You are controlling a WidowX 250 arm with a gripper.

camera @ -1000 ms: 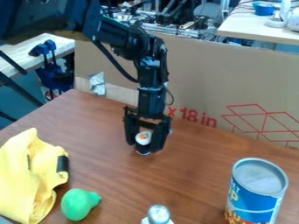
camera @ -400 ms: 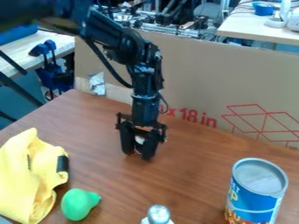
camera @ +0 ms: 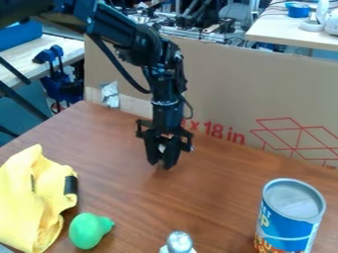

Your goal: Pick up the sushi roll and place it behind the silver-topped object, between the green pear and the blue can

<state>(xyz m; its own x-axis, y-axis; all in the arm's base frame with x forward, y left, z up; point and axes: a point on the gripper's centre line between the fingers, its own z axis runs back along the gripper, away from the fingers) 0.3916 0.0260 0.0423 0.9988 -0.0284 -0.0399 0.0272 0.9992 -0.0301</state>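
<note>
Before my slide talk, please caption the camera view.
Black gripper holding a small white object, with green pear and blue can.

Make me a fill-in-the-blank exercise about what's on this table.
The gripper has a small object between its fingers that looks ____.
The crumpled yellow cloth lies toward the picture's ____ side.
The pear-shaped thing is ____.
The label on the can is mostly ____.

Missing words: white; left; green; blue.

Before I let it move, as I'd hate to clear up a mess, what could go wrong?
The small white thing, mostly hidden in the pincer, might slip out. The silver-topped item seems upright, so a low swing could tip it. The rounded green pear might roll if nudged.
</note>
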